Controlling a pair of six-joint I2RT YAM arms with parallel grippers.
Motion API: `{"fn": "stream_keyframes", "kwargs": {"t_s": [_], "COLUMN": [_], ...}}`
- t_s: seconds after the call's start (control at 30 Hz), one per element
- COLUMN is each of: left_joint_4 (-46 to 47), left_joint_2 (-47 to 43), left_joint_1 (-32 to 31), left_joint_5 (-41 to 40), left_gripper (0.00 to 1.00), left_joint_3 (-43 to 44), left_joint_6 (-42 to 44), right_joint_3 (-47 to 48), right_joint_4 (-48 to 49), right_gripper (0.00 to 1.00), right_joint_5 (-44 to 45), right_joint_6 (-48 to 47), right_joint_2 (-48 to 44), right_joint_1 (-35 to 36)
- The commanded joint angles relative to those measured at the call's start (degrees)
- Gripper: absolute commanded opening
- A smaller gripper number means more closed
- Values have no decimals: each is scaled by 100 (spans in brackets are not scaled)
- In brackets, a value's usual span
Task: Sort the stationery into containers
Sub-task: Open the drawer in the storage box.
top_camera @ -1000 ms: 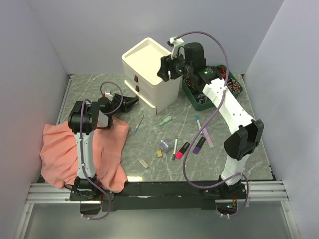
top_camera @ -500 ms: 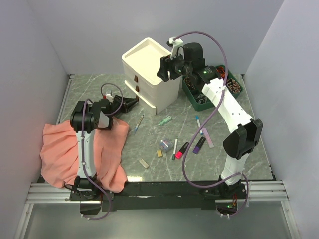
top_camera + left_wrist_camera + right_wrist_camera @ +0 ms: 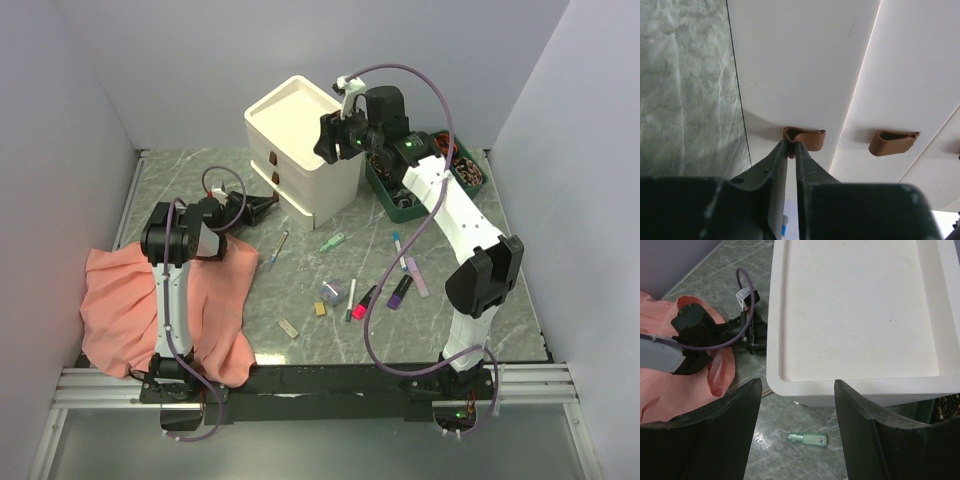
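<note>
A green marbled table sits between pale walls. From above, the cabinet stands at the back with the lowest of its three drawers slightly open, and the stationery lies loose near the middle of the table, none of it sorted yet. The left gripper is at the lowest drawer front, and the right gripper hovers by the cabinet's near right corner. A second ago the left jaws stood wider; the right arm has barely shifted.

Left wrist: the jaws are pinched on the lip of the lowest handle, with the middle handle untouched beside it. The step in hand is opening that drawer, and next comes a straight pull outward, kept level so the thin lip does not slip.

Right wrist: the jaws gape wide and hold nothing above the recessed top, well placed to brace the cabinet. A green marker lies below.
</note>
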Motion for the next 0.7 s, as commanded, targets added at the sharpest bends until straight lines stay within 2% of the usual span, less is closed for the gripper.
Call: {"fn": "stream_keyframes", "kwargs": {"t_s": [0.0, 0.13, 0.2, 0.37, 0.53, 0.67], "left_joint_4": [586, 489, 296, -196, -846, -706], "left_joint_2": [-108, -442, -784, -1496, -1822, -1910], "left_joint_1": [10, 176, 386, 914, 1284, 1460], "left_joint_5": [100, 292, 372, 714, 1189, 1524], "left_gripper": [11, 8, 1, 1, 1, 1], "left_joint_3": [36, -254, -473, -877, -984, -1290], "left_joint_6": [-60, 1, 141, 475, 959, 845], "right_joint_3": [272, 272, 254, 245, 368, 377], "right_joint_4": [120, 129, 146, 181, 190, 190], "right_gripper": [67, 66, 66, 65, 65, 65], "right_joint_5": [-99, -126, -152, -178, -310, -442], "right_joint_6": [-28, 7, 7, -19, -37, -116], "right_joint_2": [33, 24, 15, 59, 190, 235], "right_joint_1": [-11, -2, -3, -2, -11, 6]}}
